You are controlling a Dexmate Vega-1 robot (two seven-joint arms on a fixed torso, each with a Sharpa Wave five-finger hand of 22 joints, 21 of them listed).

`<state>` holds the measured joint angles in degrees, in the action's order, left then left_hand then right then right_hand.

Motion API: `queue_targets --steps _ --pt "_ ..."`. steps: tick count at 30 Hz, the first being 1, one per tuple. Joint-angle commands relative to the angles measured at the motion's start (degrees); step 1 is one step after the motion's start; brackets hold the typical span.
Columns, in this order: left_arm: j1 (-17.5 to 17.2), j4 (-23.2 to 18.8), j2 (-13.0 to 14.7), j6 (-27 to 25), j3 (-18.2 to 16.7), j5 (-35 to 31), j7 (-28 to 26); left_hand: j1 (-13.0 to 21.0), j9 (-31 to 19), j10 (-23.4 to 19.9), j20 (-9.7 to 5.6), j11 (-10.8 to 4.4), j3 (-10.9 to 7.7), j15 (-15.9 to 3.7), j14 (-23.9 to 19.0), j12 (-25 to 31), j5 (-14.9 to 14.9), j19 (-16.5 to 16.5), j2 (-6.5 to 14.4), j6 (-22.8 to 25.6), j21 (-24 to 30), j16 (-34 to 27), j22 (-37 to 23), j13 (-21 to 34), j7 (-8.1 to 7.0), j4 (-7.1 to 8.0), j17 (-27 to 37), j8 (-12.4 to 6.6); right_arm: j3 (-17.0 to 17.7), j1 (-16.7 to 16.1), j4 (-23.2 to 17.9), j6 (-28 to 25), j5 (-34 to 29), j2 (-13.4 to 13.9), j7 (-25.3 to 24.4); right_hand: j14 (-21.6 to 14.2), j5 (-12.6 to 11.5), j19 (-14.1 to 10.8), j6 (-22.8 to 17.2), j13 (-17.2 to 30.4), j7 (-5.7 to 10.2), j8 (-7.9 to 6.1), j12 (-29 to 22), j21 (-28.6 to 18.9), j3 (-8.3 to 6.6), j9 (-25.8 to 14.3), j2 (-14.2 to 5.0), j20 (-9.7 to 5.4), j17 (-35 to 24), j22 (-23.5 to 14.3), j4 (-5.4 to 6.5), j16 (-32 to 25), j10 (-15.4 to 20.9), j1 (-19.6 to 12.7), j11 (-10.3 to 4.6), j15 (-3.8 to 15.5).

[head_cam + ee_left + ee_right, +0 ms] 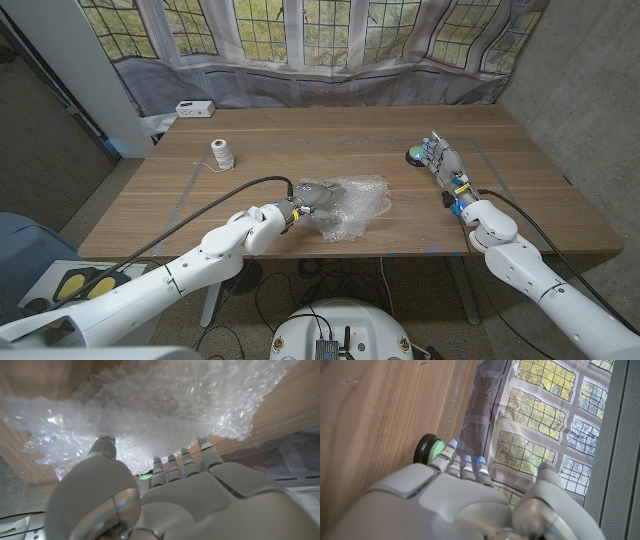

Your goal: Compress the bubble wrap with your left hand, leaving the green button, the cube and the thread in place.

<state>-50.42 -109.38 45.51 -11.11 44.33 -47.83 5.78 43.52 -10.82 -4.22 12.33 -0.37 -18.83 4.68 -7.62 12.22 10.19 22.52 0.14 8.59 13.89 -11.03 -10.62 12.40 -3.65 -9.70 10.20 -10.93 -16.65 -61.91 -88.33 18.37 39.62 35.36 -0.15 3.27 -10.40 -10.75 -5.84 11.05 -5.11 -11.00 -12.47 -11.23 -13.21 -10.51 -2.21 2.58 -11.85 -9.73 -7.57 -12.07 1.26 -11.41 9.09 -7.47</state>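
One left hand presses crumpled bubble wrap

Wooden table; printed leaded-window backdrop at 12 o'clock; grey concrete wall at 3 o'clock.

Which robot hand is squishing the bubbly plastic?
The left hand: it presses on the bubble wrap. The right hand stands apart, beside the green button.
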Motion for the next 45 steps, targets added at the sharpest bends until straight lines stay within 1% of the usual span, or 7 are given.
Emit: queue_targets --steps 1,15,18,27,31,38,45 --pt "0.51 -1.14 -0.25 -2.35 0.38 0.42 3.44 4.72 -0.16 -1.58 0.02 0.34 -1.9 -0.36 -2.29 1.01 0.58 5.73 0.55 1.38 1.56 -0.59 -0.16 0.14 1.53 -0.48 0.07 -0.93 -0.15 0.2 0.89 0.28 0.62 -0.22 1.14 -0.13 -0.07 0.1 -0.44 0.15 0.0 -0.11 0.2 0.18 0.15 -0.19 -0.06 0.45 -0.31 -0.22 0.0 0.18 0.6 -0.16 0.01 -0.37" --pt "1.27 -1.44 -1.37 -4.22 0.43 2.12 4.65 23.27 -0.82 -15.93 -0.24 -0.69 -4.39 -3.18 -15.05 6.06 1.22 24.17 2.87 15.87 5.42 -2.87 0.12 1.8 6.99 -0.62 0.57 -4.21 -0.08 0.2 1.56 0.8 0.9 -0.56 1.44 -0.16 -0.08 0.16 -0.41 0.17 0.03 -0.09 0.24 0.17 0.17 -0.2 -0.14 0.5 -0.35 -0.22 0.03 0.16 0.64 -0.15 -0.02 -0.45" --pt "1.44 -1.41 -1.5 -4.54 0.55 2.33 4.68 26.44 -1.05 -18.48 -0.58 -0.62 -4.41 -4.14 -18.57 7.02 1.24 27.14 3.51 18.78 6.17 -4.25 0.16 2.52 6.93 -0.56 1.07 -4.88 -0.11 0.16 1.68 1.06 0.71 -0.51 1.56 -0.14 -0.08 0.15 -0.42 0.18 0.06 -0.09 0.24 0.16 0.17 -0.2 -0.13 0.47 -0.34 -0.22 0.01 0.18 0.66 -0.18 -0.01 -0.5" --pt "1.8 -1.09 -2.15 -5.28 0.76 3.55 4.28 32.49 -2.0 -26.47 -4.18 -1.2 -5.7 -6.27 -27.26 10.12 1.62 31.19 5.57 27.28 7.6 -7.67 -0.02 4.21 7.16 -0.52 2.16 -7.66 0.08 -0.02 1.14 0.85 0.8 -0.26 1.37 -0.12 -0.08 0.19 -0.4 0.19 0.07 -0.07 0.24 0.15 0.2 -0.21 -0.12 0.52 -0.35 -0.23 -0.01 0.19 0.75 -0.2 -0.09 -0.51" --pt "1.54 -1.21 -2.6 -5.91 0.49 4.45 3.27 36.24 -3.32 -30.03 -7.04 0.53 -7.09 -8.34 -32.38 11.61 1.91 33.17 6.9 31.79 8.99 -9.6 -0.35 5.65 7.25 -0.81 3.19 -9.61 0.24 -0.25 0.77 0.82 0.85 -0.07 1.27 -0.11 -0.08 0.2 -0.38 0.2 0.12 -0.06 0.22 0.15 0.21 -0.21 -0.13 0.51 -0.36 -0.23 0.0 0.19 0.82 -0.19 -0.05 -0.54" --pt "-1.05 -1.48 -3.49 -6.46 -1.39 6.29 -4.45 39.73 -5.21 -34.44 -10.8 0.57 -7.0 -11.33 -38.88 13.36 2.01 33.96 6.92 35.57 11.24 -13.65 -1.1 7.68 7.38 -0.58 6.54 -11.55 0.65 -0.87 0.18 1.13 0.78 0.24 0.96 -0.1 -0.08 0.24 -0.39 0.21 0.08 -0.06 0.22 0.15 0.24 -0.21 -0.13 0.57 -0.37 -0.23 0.0 0.19 0.88 -0.18 -0.04 -0.58" --pt "-1.78 -2.35 -3.46 -7.25 -2.28 8.01 -6.61 39.99 -5.74 -35.07 -11.39 0.46 -6.74 -11.69 -39.16 13.55 1.96 34.05 7.18 36.16 11.92 -14.08 -1.34 8.21 7.3 -0.29 7.21 -11.98 0.84 -1.13 -0.19 0.94 1.14 0.4 1.08 -0.12 -0.08 0.24 -0.4 0.22 0.09 -0.06 0.23 0.14 0.25 -0.21 -0.13 0.59 -0.38 -0.23 0.0 0.18 0.92 -0.2 -0.07 -0.56"
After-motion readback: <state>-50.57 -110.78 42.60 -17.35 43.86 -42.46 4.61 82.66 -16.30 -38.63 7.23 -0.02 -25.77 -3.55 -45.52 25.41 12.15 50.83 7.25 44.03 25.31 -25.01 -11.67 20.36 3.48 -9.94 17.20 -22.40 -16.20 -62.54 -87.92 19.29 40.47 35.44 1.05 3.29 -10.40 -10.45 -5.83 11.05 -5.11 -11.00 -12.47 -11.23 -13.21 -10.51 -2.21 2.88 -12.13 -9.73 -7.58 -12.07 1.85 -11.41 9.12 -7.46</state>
